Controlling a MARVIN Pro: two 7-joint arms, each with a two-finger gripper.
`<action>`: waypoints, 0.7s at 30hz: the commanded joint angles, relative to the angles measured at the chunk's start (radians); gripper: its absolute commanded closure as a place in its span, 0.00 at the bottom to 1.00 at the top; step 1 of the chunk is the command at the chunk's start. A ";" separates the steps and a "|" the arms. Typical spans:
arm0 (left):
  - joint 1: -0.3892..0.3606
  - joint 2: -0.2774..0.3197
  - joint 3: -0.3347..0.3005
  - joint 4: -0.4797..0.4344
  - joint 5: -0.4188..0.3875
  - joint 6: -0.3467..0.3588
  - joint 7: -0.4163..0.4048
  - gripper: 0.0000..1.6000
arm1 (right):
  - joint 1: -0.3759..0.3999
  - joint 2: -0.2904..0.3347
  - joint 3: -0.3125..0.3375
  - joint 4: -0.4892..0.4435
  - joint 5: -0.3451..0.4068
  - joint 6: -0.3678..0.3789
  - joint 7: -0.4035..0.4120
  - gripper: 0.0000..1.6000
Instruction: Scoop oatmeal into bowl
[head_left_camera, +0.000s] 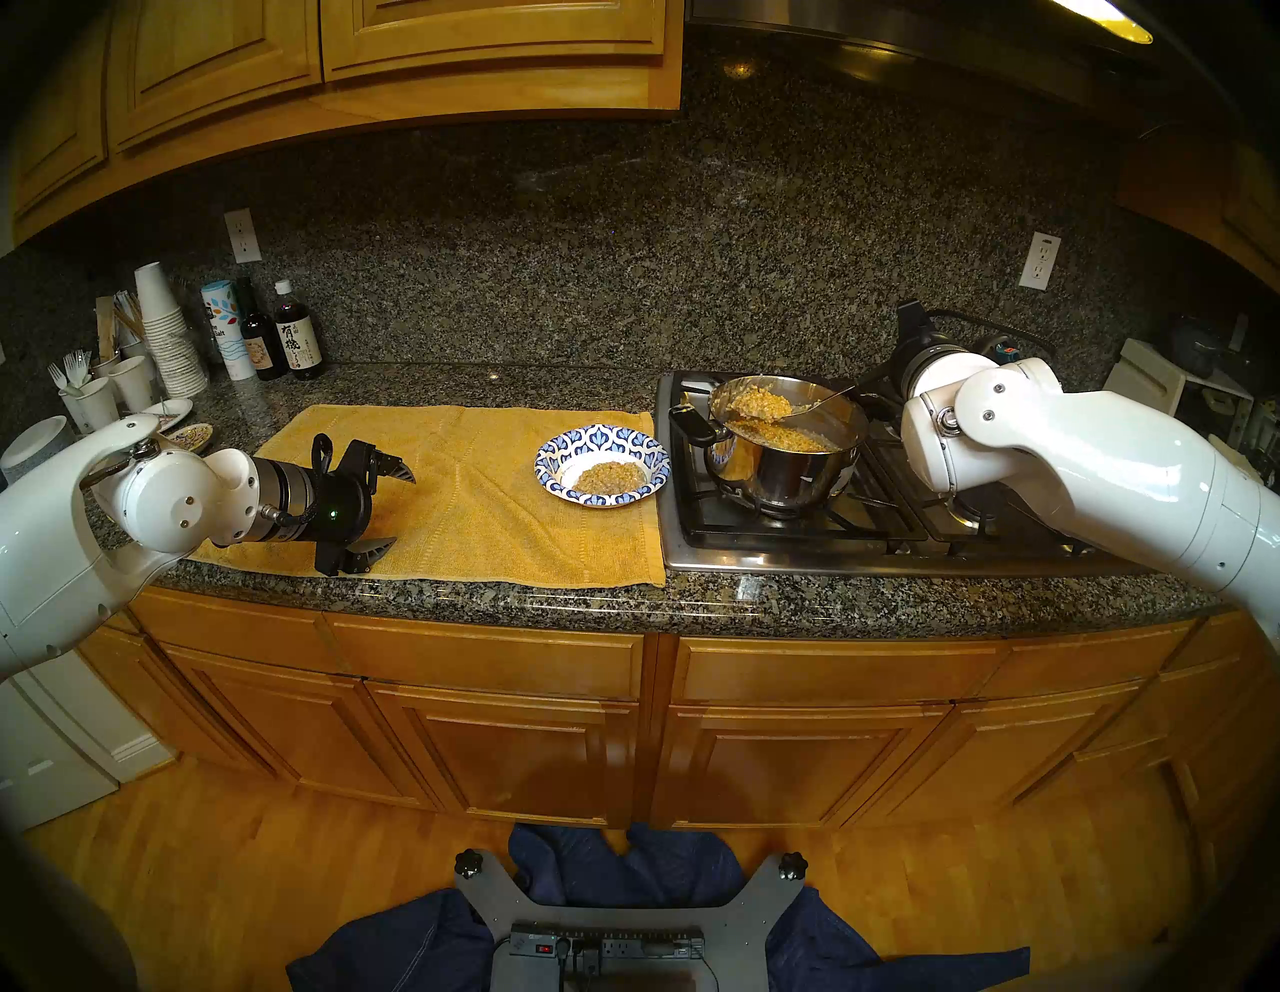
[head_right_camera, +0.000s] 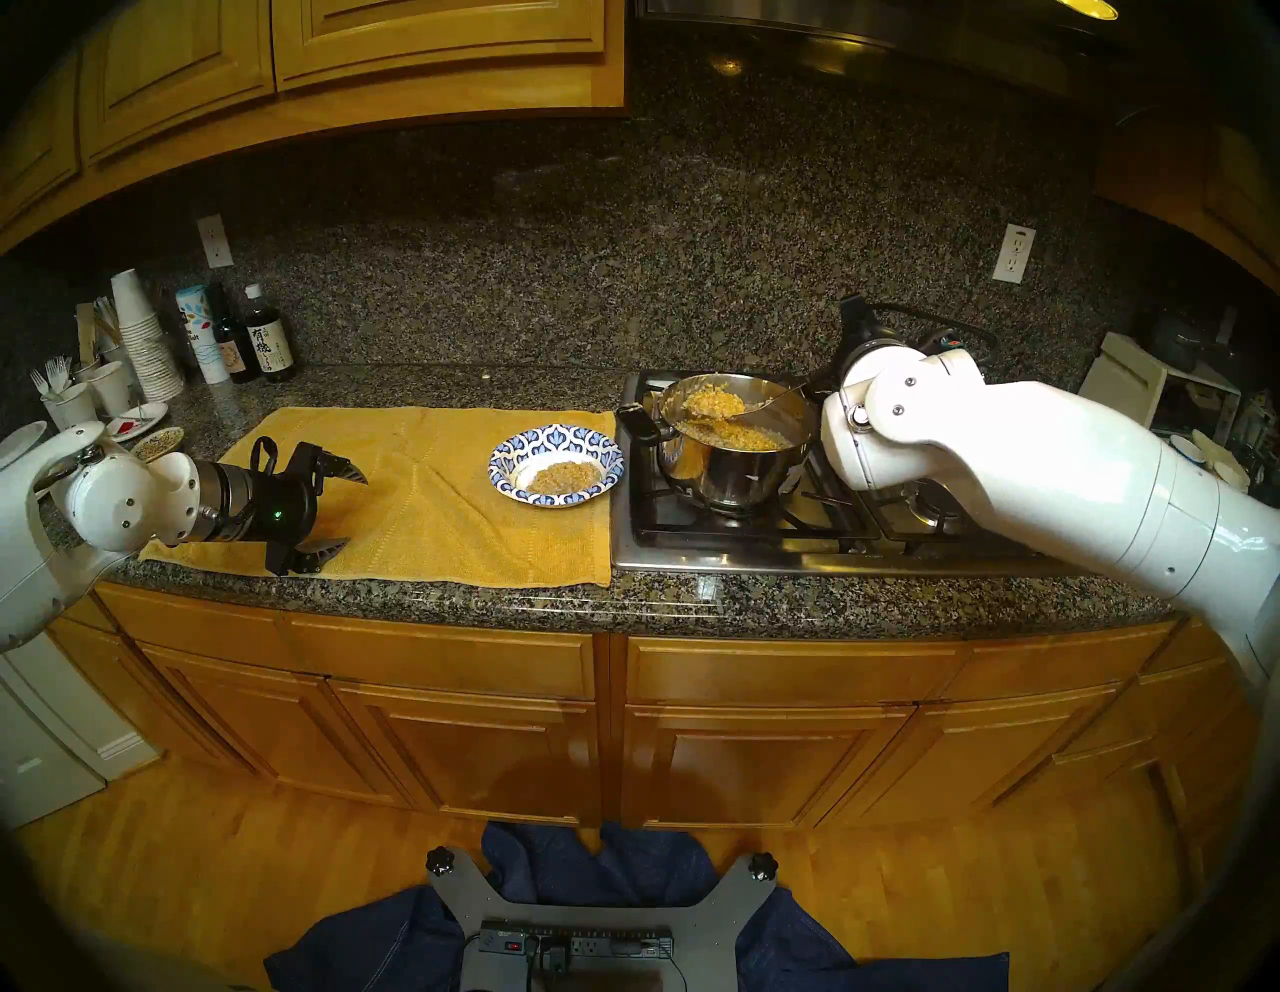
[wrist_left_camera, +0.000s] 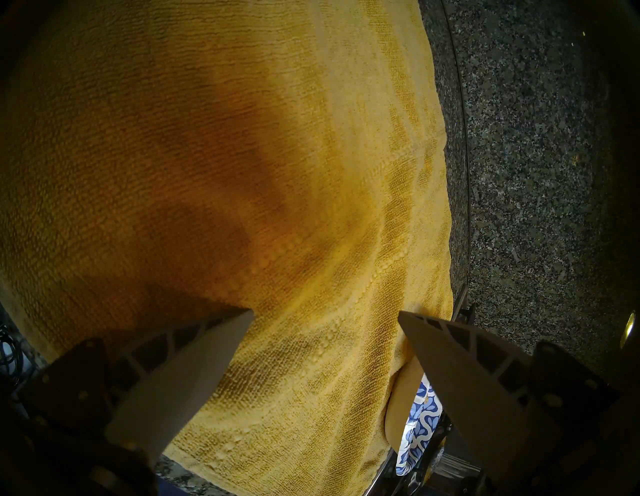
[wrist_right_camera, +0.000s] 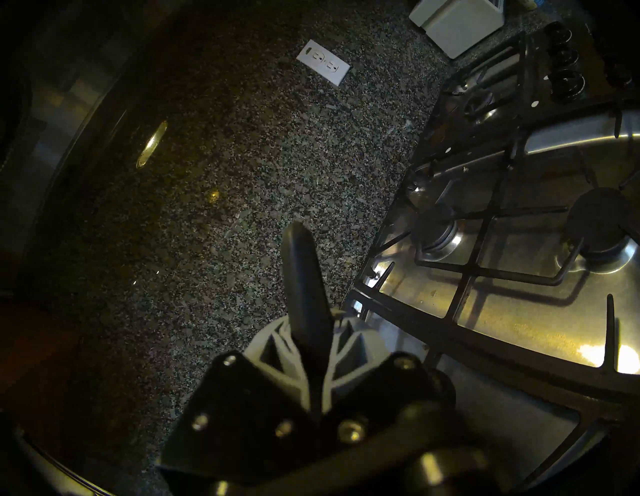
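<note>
The bowl (head_left_camera: 601, 449) with the blue-and-white rim sits on a yellow towel (head_left_camera: 471, 499), just left of the stove, with a small mound of oatmeal (head_left_camera: 611, 478) in its centre. A steel pot (head_left_camera: 796, 478) on the burner holds more oatmeal (head_left_camera: 786, 438). A metal spoon (head_left_camera: 751, 409) heaped with oatmeal hovers over the pot's left half. My right gripper (wrist_right_camera: 311, 332) is shut on the spoon's black handle (wrist_right_camera: 303, 277); the head views hide its fingers behind the wrist. My left gripper (head_left_camera: 403, 509) is open and empty over the towel's left part, well left of the bowl (wrist_left_camera: 420, 426).
The stove (head_left_camera: 831, 533) has black grates and bare burners (wrist_right_camera: 599, 228) to the pot's right. Stacked paper cups (head_left_camera: 166, 332), bottles (head_left_camera: 298, 339) and small plates (head_left_camera: 173, 415) crowd the back left. A white box (head_left_camera: 1143, 388) stands at far right. The granite backsplash rises behind.
</note>
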 joint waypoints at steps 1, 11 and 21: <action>-0.002 -0.001 -0.002 0.002 0.001 0.000 0.000 0.00 | 0.064 0.043 0.046 -0.029 -0.013 -0.005 -0.014 1.00; -0.002 -0.002 -0.002 0.002 0.001 0.000 0.000 0.00 | 0.061 0.082 0.037 -0.060 -0.005 -0.008 -0.015 1.00; -0.003 -0.002 -0.002 0.002 0.001 0.000 0.000 0.00 | 0.061 0.077 0.040 -0.063 0.014 -0.011 -0.002 1.00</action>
